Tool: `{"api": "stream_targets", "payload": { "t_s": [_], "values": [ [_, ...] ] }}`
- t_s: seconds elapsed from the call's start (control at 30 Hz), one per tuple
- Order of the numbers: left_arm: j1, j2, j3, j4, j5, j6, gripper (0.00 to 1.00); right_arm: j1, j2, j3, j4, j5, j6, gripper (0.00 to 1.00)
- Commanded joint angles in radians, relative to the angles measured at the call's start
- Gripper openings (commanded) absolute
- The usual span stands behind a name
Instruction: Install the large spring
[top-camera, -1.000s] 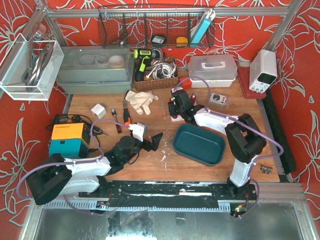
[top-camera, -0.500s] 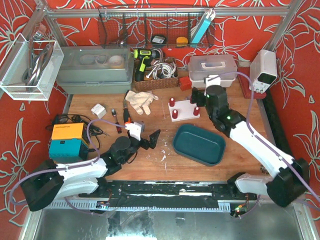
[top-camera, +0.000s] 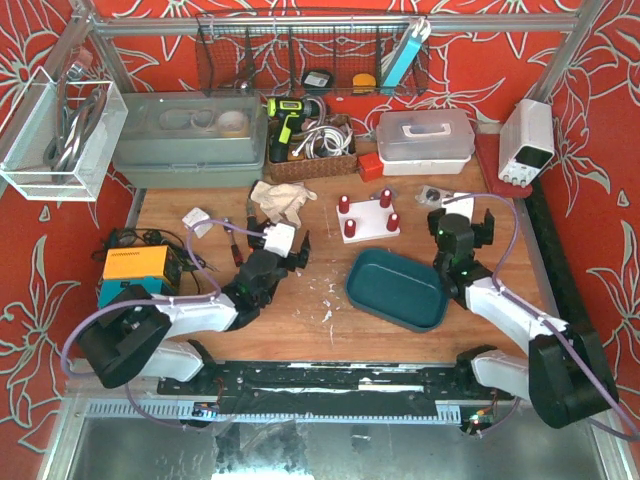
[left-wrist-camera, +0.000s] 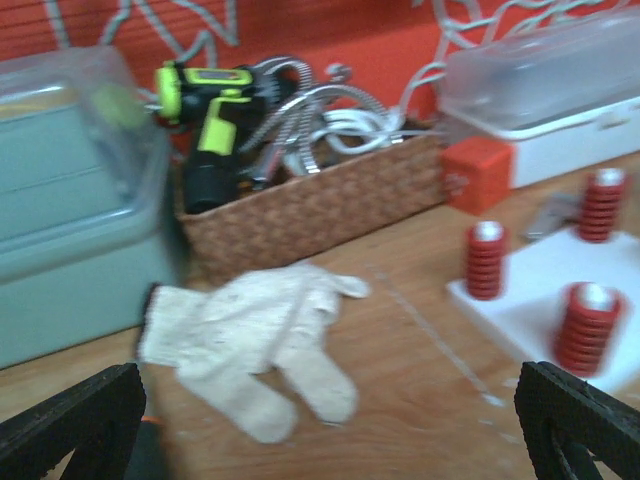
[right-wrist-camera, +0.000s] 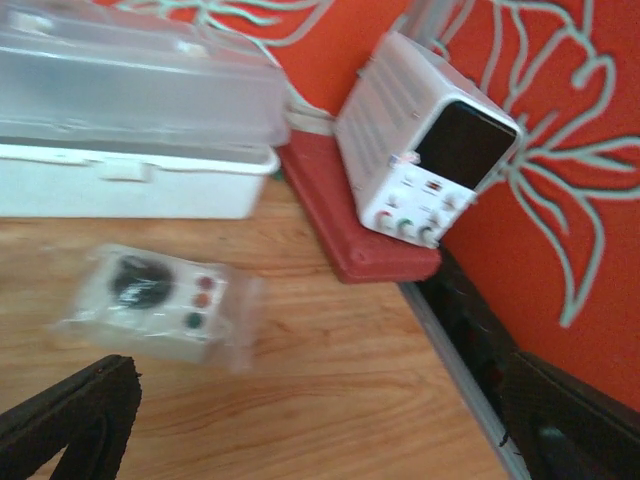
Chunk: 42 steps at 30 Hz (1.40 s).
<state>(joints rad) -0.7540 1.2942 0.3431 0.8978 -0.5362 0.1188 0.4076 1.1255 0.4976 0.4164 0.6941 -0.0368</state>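
Note:
A white base plate (top-camera: 368, 214) stands on the wooden table with several red springs (top-camera: 350, 228) seated on its posts. It also shows at the right of the left wrist view (left-wrist-camera: 540, 290), with three red springs (left-wrist-camera: 485, 260). I see no loose large spring. My left gripper (top-camera: 284, 240) is left of the plate, pointing toward the back; it is open and empty (left-wrist-camera: 320, 440). My right gripper (top-camera: 461, 222) is right of the plate, open and empty (right-wrist-camera: 320, 430), with bare table between its fingers.
A teal bin (top-camera: 398, 288) lies in front of the plate. A white glove (top-camera: 280, 200) lies ahead of my left gripper (left-wrist-camera: 250, 340), before a wicker basket (left-wrist-camera: 310, 200). A bagged switch box (right-wrist-camera: 150, 300), a clear box (top-camera: 425, 140) and a power supply (right-wrist-camera: 430, 160) are by my right gripper.
My right arm swung away from the plate to the right and drew back toward the table's right side. My left gripper turned from pointing right to pointing back toward the glove.

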Motion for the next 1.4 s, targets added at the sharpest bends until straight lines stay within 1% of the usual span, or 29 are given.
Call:
{"api": "stream_targets", "payload": {
  "t_s": [0.0, 0.07, 0.1, 0.17, 0.23, 0.3, 0.43, 0.53, 0.6, 0.7, 0.77, 0.87, 1.03, 1.1, 1.17, 1.2, 1.23, 1.3, 1.37],
  "values": [
    [0.106, 0.049, 0.031, 0.037, -0.069, 0.083, 1.0, -0.117, 0.059, 0.017, 0.077, -0.034, -0.013, 0.99],
    [0.167, 0.048, 0.019, 0.048, -0.041, 0.077, 1.0, -0.163, 0.086, -0.002, 0.092, -0.122, -0.029, 0.99],
    [0.19, 0.035, 0.019, 0.021, -0.016, 0.083, 1.0, -0.185, 0.099, -0.011, 0.097, -0.16, -0.032, 0.99],
    [0.249, 0.02, 0.009, 0.009, 0.003, 0.085, 1.0, -0.213, 0.128, -0.024, 0.107, -0.198, -0.02, 0.99],
    [0.32, 0.015, -0.006, -0.002, 0.025, 0.072, 1.0, -0.225, 0.121, -0.02, 0.081, -0.222, -0.016, 0.99],
    [0.384, 0.023, -0.015, -0.03, 0.045, 0.044, 1.0, -0.233, 0.114, -0.028, 0.096, -0.25, -0.02, 0.99],
    [0.472, 0.045, -0.08, 0.028, 0.144, -0.026, 1.0, -0.237, 0.1, -0.016, -0.027, -0.268, 0.037, 0.99],
    [0.489, 0.038, -0.104, 0.064, 0.207, -0.015, 1.0, -0.239, 0.117, -0.08, 0.069, -0.292, 0.049, 0.99],
    [0.491, 0.043, -0.122, 0.108, 0.219, 0.006, 1.0, -0.239, 0.137, -0.105, 0.155, -0.299, 0.045, 0.99],
    [0.501, 0.069, -0.183, 0.261, 0.25, 0.032, 1.0, -0.24, 0.166, -0.142, 0.248, -0.319, 0.031, 0.99],
    [0.517, 0.051, -0.19, 0.239, 0.268, 0.015, 1.0, -0.243, 0.191, -0.17, 0.314, -0.328, 0.03, 0.99],
    [0.544, 0.05, -0.207, 0.269, 0.293, -0.011, 1.0, -0.246, 0.225, -0.208, 0.401, -0.355, 0.026, 0.99],
    [0.589, 0.074, -0.265, 0.385, 0.353, -0.037, 1.0, -0.247, 0.304, -0.231, 0.525, -0.379, 0.011, 0.99],
    [0.599, 0.089, -0.264, 0.39, 0.367, -0.044, 1.0, -0.249, 0.286, -0.215, 0.455, -0.382, 0.018, 0.99],
    [0.616, 0.135, -0.261, 0.434, 0.387, -0.055, 1.0, -0.25, 0.299, -0.222, 0.494, -0.381, 0.015, 0.99],
    [0.621, 0.129, -0.25, 0.412, 0.391, -0.06, 1.0, -0.249, 0.294, -0.218, 0.484, -0.381, 0.015, 0.99],
    [0.626, 0.115, -0.24, 0.356, 0.4, -0.065, 1.0, -0.25, 0.286, -0.215, 0.461, -0.383, 0.017, 0.99],
    [0.63, 0.129, -0.248, 0.398, 0.403, -0.065, 1.0, -0.25, 0.295, -0.219, 0.483, -0.381, 0.015, 0.99],
    [0.632, 0.119, -0.239, 0.362, 0.405, -0.069, 1.0, -0.25, 0.288, -0.217, 0.466, -0.382, 0.015, 0.99]
  ]
}}
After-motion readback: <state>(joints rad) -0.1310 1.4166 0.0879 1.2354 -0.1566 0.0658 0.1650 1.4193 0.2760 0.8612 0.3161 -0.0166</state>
